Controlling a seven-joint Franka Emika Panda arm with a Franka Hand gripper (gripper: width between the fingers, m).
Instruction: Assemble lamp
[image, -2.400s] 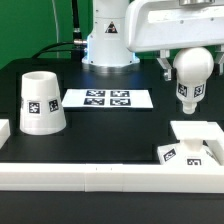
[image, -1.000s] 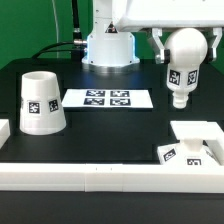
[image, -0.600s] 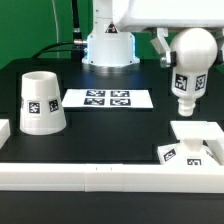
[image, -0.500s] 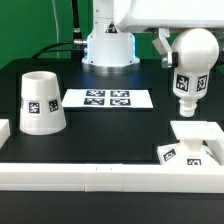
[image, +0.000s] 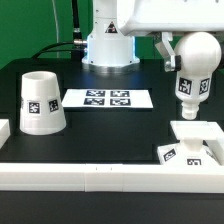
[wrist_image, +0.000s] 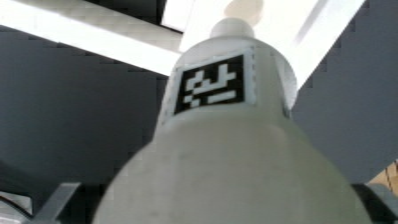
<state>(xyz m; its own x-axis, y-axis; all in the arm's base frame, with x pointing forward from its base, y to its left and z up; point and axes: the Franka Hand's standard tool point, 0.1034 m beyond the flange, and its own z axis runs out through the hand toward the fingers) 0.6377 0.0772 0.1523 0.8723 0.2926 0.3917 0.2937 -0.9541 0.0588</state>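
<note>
My gripper (image: 186, 48) is shut on the white bulb (image: 193, 72) and holds it by its round head, stem down, in the air at the exterior view's right. The stem tip hangs just above the low square base (image: 198, 142) at the front right. In the wrist view the bulb (wrist_image: 222, 140) fills the picture, its square marker facing me, and a corner of the base (wrist_image: 267, 35) shows beyond the stem tip. The tapered shade (image: 40, 102) stands on the black table at the exterior view's left, apart from my gripper.
The marker board (image: 109, 99) lies flat in the middle of the table. A long white border rail (image: 100, 176) runs along the front edge. The robot's white pedestal (image: 108, 45) stands at the back.
My gripper has carried the bulb up and toward the exterior view's camera, so its stem now hangs higher above the base. The shade and base have not moved.
</note>
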